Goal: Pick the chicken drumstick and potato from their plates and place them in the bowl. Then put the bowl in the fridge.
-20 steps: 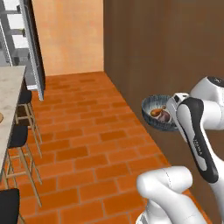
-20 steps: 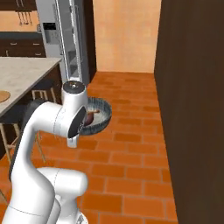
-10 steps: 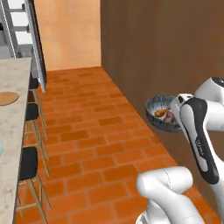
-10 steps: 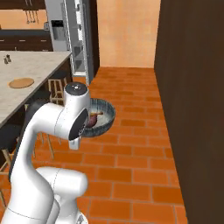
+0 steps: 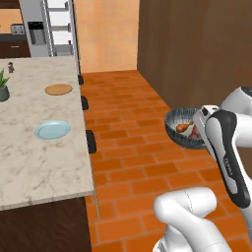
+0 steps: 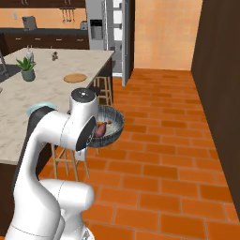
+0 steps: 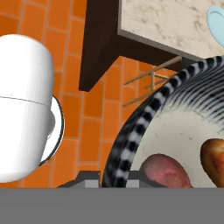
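Left base view: bowl (image 5: pixel 183 129) held off the floor at the arm's end, chicken drumstick (image 5: pixel 185 127) and potato (image 5: pixel 195 132) inside it. Pale blue plate (image 5: pixel 52 130) and tan plate (image 5: pixel 58 89) lie on the marble counter (image 5: pixel 34 162), well apart from the jaws. Fridge (image 5: pixel 50 28) far back.

Right base view: bowl (image 6: pixel 110 127) carried beside the wrist, potato (image 6: pixel 101 129) in it; fridge (image 6: pixel 110 33) beyond.

Hand view: bowl rim (image 7: pixel 131 135) runs right at the jaws, potato (image 7: pixel 163 171) just past the rim, drumstick (image 7: pixel 213 158) further in. Jaws are closed on the bowl rim.
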